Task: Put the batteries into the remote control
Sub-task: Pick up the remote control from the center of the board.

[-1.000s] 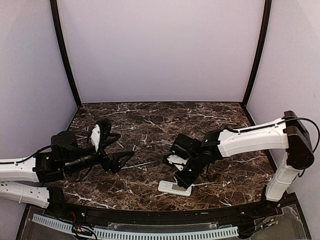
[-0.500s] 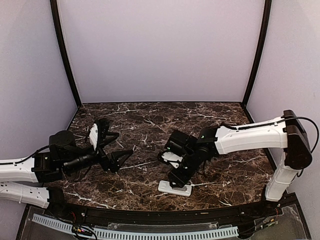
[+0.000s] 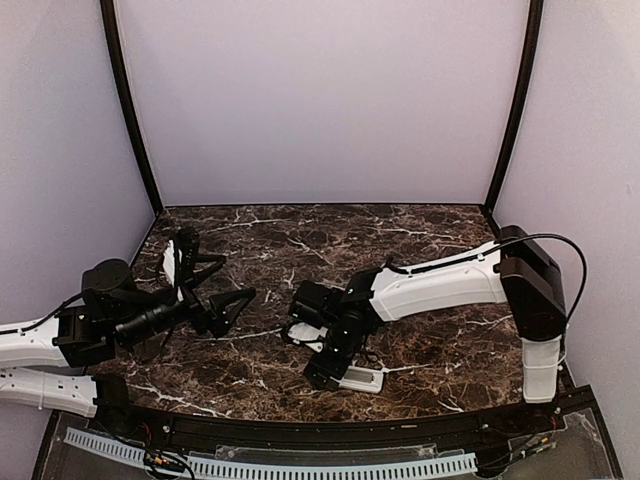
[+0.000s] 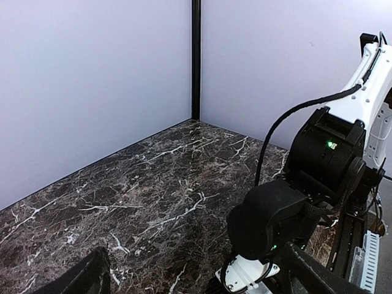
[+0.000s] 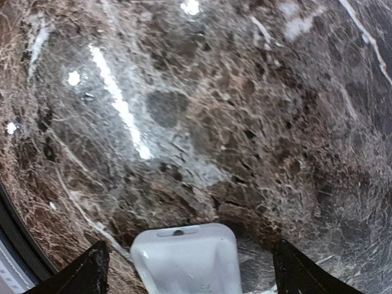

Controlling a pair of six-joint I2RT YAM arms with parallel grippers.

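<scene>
The white remote control (image 3: 365, 379) lies flat on the marble table near the front edge. My right gripper (image 3: 322, 374) reaches down over its left end. In the right wrist view the remote's rounded end (image 5: 184, 260) sits between the wide-apart fingers of the open right gripper (image 5: 193, 277), and neither finger presses on it. My left gripper (image 3: 235, 278) hovers open and empty above the table's left side, pointing toward the right arm; its dark fingertips (image 4: 82, 278) frame the bottom of the left wrist view. The batteries are out of view.
The dark marble table (image 3: 300, 240) is walled by lilac panels behind and at both sides, with black corner posts (image 3: 128, 110). A black rail (image 3: 300, 432) runs along the front edge. The right arm's black wrist (image 4: 275, 214) fills the lower right of the left wrist view.
My right gripper has opened from shut and slid left along the remote to its left end. The left arm has drawn back slightly to the left, still open.
</scene>
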